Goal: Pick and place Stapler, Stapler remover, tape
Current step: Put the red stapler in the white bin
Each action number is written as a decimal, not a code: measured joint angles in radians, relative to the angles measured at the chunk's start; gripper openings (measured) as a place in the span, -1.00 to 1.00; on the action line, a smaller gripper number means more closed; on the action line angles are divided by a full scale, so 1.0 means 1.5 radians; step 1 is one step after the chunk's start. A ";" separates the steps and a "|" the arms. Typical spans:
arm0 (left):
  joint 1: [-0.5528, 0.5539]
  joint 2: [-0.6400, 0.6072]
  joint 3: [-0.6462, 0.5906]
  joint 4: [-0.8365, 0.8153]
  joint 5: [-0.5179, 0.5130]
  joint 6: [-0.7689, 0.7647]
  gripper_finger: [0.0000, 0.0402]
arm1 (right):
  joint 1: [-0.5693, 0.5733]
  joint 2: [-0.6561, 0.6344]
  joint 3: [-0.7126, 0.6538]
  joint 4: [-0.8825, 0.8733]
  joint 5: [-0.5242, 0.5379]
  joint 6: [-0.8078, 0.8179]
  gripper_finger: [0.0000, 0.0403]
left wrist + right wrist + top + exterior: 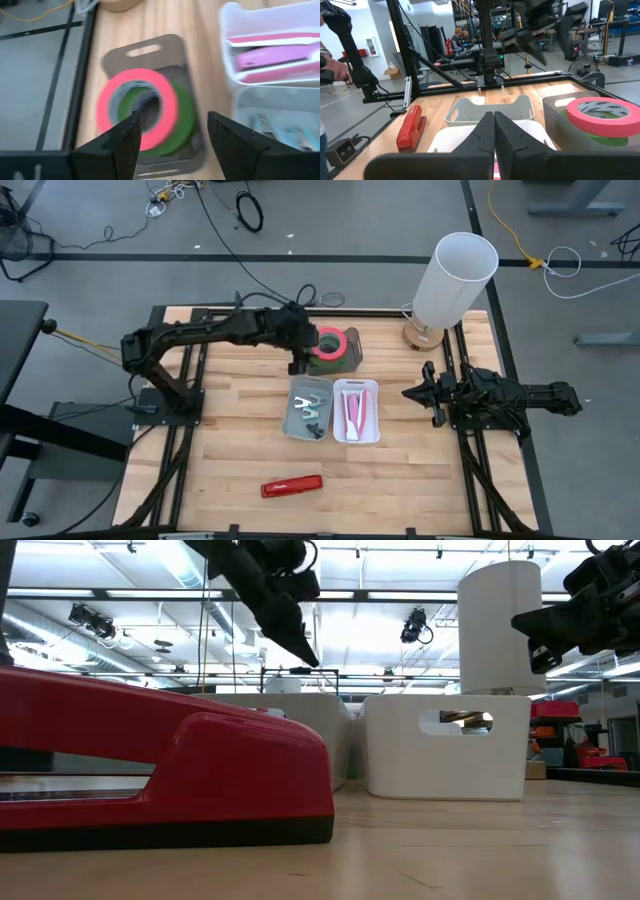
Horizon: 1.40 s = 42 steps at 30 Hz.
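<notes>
Nearest the table's front edge, the red stapler point(292, 486) lies alone on bare wood, while pink and green tape point(331, 344) fills the grey bin point(352, 356) under the left gripper point(297, 365), jaws wide and empty, the right gripper point(408, 392) closed and empty beside the white bin point(356, 436).

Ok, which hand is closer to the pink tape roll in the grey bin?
Left. The left hand hovers open right at the pink tape roll in the grey bin. The right hand waits shut, well off to the side, past the white bin.
</notes>
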 joint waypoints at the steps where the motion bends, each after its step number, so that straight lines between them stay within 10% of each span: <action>1: -0.008 -0.002 0.000 -0.007 0.000 -0.002 0.13 | 0.000 0.000 0.000 0.000 0.000 0.000 -0.98; 42: -0.386 -0.101 0.001 -0.189 -0.014 -0.343 0.13 | 0.000 0.000 0.000 0.000 -0.001 0.000 -0.98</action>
